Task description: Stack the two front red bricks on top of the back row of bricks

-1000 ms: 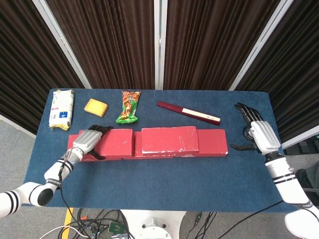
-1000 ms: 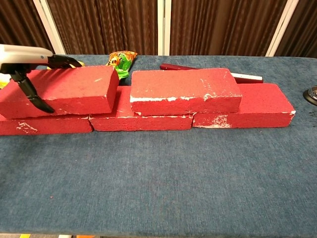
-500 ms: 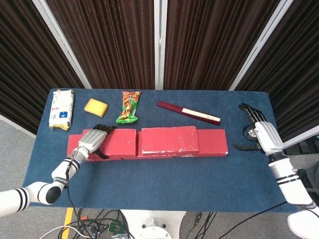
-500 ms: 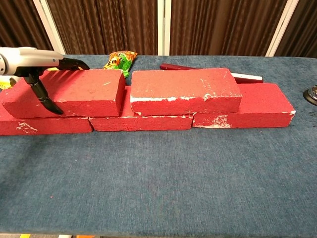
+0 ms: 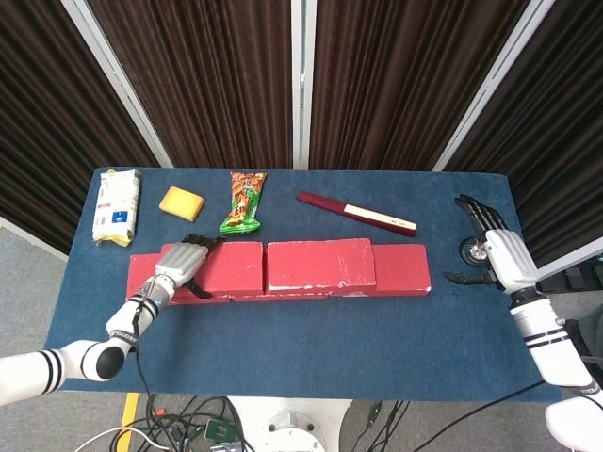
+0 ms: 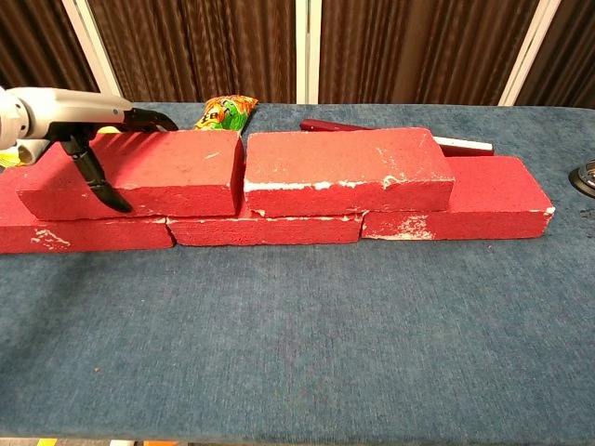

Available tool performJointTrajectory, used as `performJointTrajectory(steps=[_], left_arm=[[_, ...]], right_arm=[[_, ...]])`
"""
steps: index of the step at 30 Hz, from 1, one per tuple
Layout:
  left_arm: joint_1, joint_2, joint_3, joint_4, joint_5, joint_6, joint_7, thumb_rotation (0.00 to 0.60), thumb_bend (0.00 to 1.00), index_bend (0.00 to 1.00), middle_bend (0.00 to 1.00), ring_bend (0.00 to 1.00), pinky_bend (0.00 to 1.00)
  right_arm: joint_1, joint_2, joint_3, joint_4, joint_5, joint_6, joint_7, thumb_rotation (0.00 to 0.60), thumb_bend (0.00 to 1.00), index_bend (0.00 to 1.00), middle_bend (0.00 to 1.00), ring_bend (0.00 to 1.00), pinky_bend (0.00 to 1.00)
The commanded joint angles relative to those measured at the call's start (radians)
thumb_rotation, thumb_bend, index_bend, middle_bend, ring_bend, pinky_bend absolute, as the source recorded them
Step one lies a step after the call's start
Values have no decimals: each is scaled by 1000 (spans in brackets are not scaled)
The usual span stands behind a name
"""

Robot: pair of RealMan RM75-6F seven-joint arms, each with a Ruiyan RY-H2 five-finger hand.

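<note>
The left top brick (image 6: 139,175) lies flat on the back row of bricks (image 6: 265,229), its right end just beside, perhaps touching, the right top brick (image 6: 346,170), which also lies on that row. The row runs left to right across the middle of the blue table (image 6: 307,334), and its right-hand brick (image 6: 483,200) carries nothing on its outer part. The left hand (image 5: 179,266) grasps the left top brick at its left end: the thumb (image 6: 98,178) hangs down the brick's front face and the fingers (image 6: 149,118) reach over the top toward its back edge. The right hand (image 5: 497,254) is released, fingers spread and holding nothing, near the table's right edge, well apart from the bricks; a small round metal thing (image 5: 471,250) lies just beside it.

Toward the back edge lie a dark red and white bar (image 5: 357,213), a green and orange snack packet (image 5: 244,201), a yellow sponge (image 5: 181,202), and, near the back left corner, a white and yellow packet (image 5: 118,205).
</note>
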Motion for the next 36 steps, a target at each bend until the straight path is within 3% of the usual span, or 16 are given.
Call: performJointTrajectory(steps=[1, 36], left_arm=[[-7, -1, 4, -3, -10, 5, 8, 600, 66, 0, 231, 95, 65], [-45, -19, 32, -15, -91, 41, 42, 600, 64, 0, 226, 94, 66]], right_arm=[[0, 0, 0, 2, -1, 0, 2, 600, 0, 0, 0, 0, 0], [-1, -9, 3, 28, 6, -13, 28, 600, 0, 0, 0, 0, 0]])
